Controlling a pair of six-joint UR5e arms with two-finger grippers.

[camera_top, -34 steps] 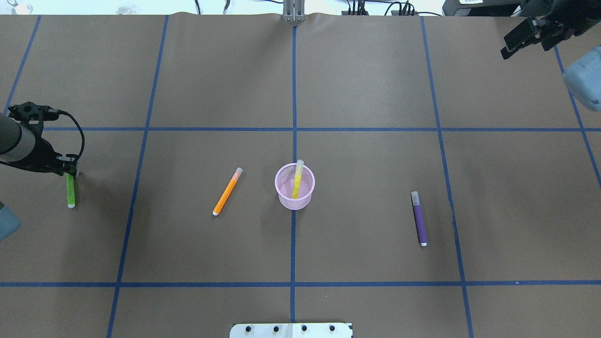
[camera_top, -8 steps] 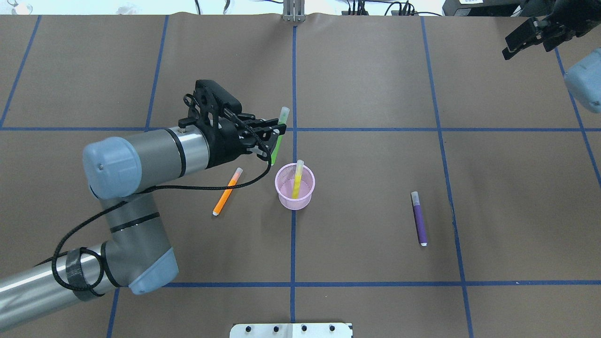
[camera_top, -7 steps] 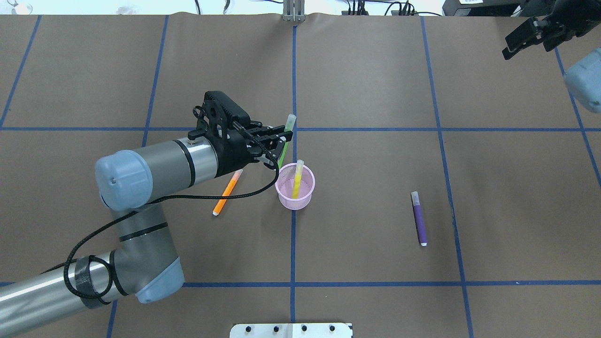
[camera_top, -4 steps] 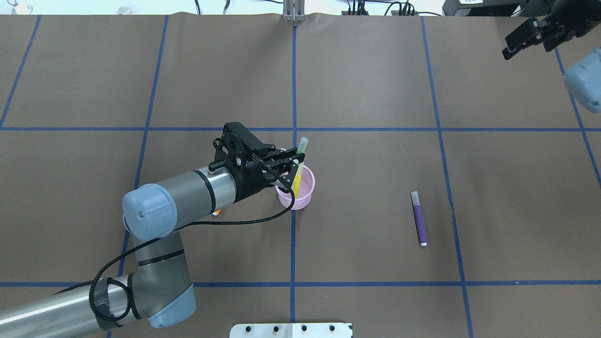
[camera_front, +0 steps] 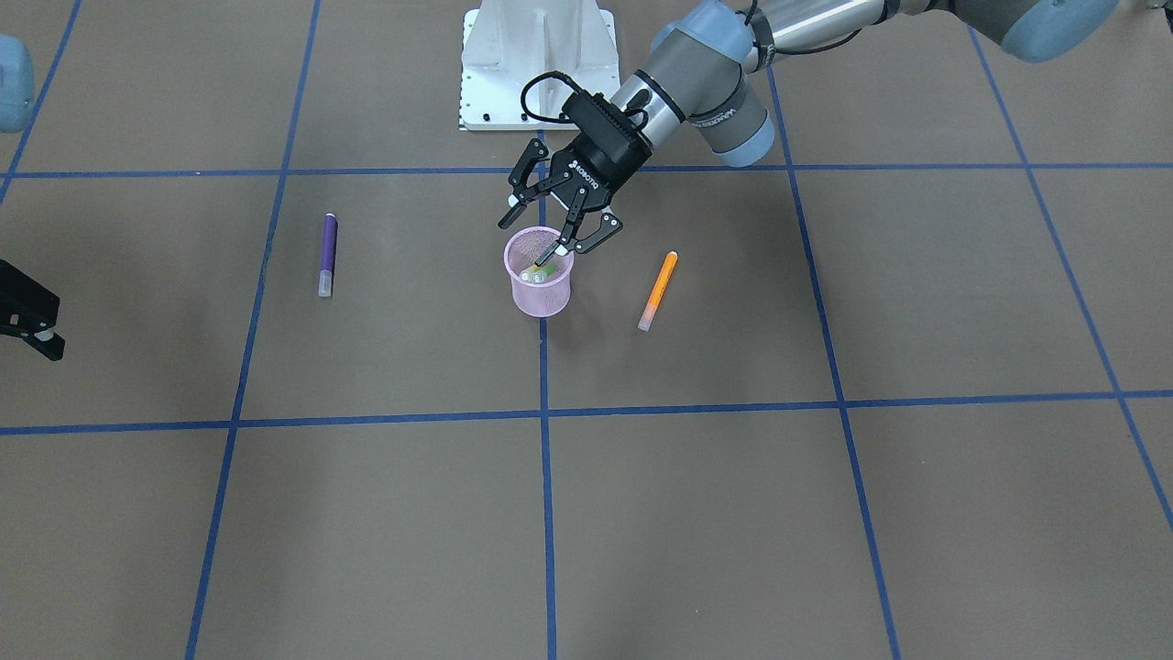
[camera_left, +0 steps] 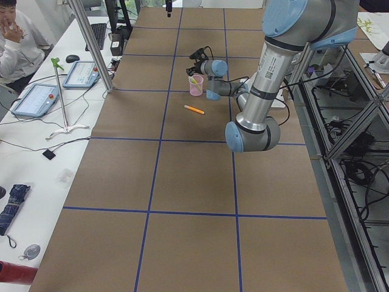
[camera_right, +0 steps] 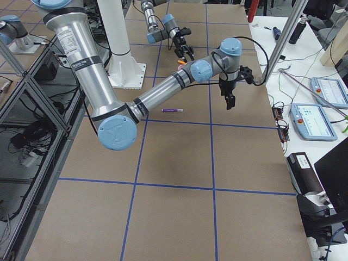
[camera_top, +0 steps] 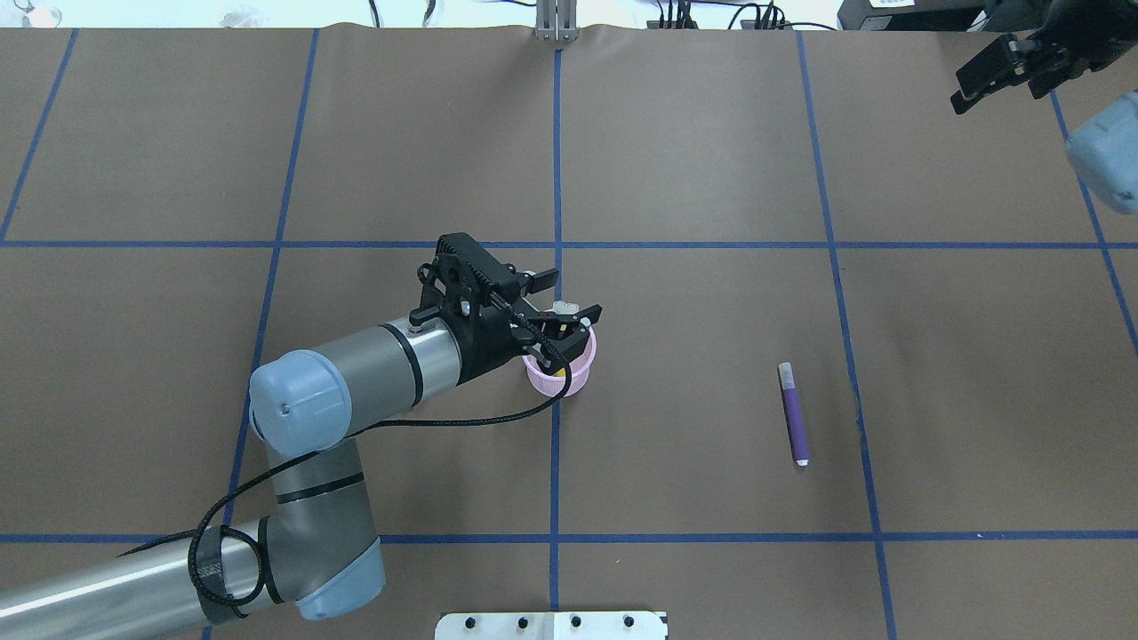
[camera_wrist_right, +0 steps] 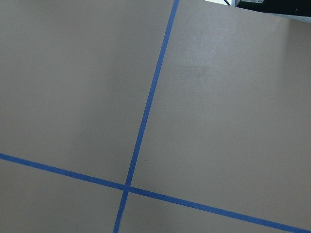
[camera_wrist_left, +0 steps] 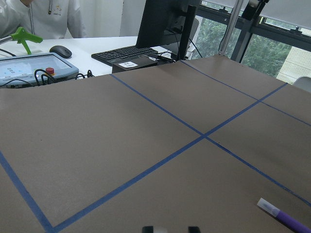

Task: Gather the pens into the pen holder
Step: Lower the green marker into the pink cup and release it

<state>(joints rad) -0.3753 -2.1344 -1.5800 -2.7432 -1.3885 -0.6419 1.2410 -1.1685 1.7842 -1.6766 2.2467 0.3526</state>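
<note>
The pink mesh pen holder (camera_front: 539, 291) stands at the table's middle, half hidden under my left gripper in the overhead view (camera_top: 578, 373). A green pen (camera_front: 542, 271) and a yellow pen (camera_front: 527, 273) lean inside it. My left gripper (camera_front: 548, 235) hovers just above the rim, open and empty; it also shows in the overhead view (camera_top: 570, 299). The orange pen (camera_front: 658, 290) lies beside the holder and is hidden under my left arm in the overhead view. The purple pen (camera_top: 793, 413) lies apart on the other side. My right gripper (camera_top: 989, 78) is open and empty, far off.
The white robot base plate (camera_front: 536, 64) sits at the near table edge. Blue tape lines cross the brown table cover (camera_top: 693, 160). Monitors, keyboards and teach pendants lie on the side desk (camera_left: 36, 97), where a person sits.
My left gripper carried the green pen from the far left to above the holder, then opened. The green pen now sits in the holder with the yellow one. The right arm barely moved.
</note>
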